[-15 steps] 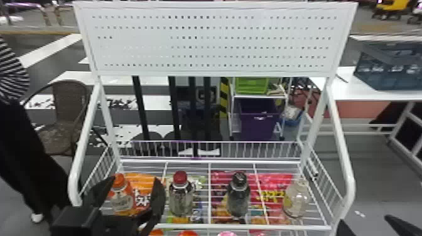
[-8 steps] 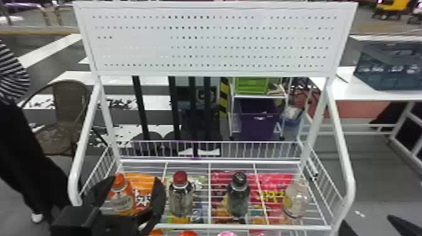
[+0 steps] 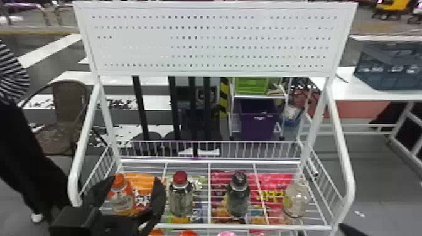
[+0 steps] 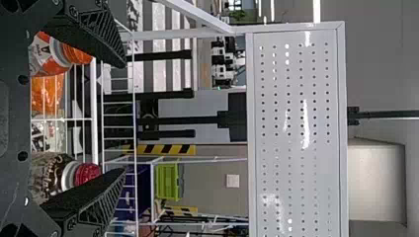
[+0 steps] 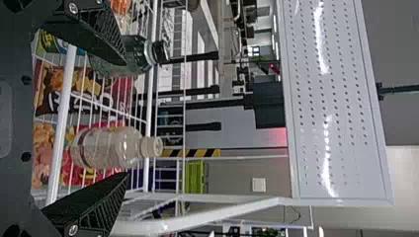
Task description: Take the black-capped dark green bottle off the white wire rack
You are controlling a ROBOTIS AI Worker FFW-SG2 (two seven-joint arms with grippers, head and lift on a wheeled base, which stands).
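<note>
An orange-capped bottle [image 3: 122, 201], a red-capped bottle [image 3: 181, 197] and a clear bottle [image 3: 295, 201] stand upright. A lime-green crate [image 3: 251, 86] sits above a purple bin [image 3: 257, 124]; a blue-grey crate [image 3: 384, 70] rests on a desk [image 3: 343, 91].

- The left gripper [image 3: 135, 179] has its two black fingers [image 4: 96, 202] spread well apart.
- An orange-capped bottle [image 4: 49, 55] stands upright near one finger.
- A red-capped bottle [image 4: 49, 177] stands upright near the other.
- An orange bag [image 4: 48, 94] shows through the wires of the white wire rack [image 4: 95, 106].
- The rack's white perforated panel [image 4: 296, 168] rises above the bottles.
- Beyond the rack are a lime-green crate [image 4: 168, 181], a purple bin [image 4: 143, 190] and black poles [image 4: 168, 55].
</note>
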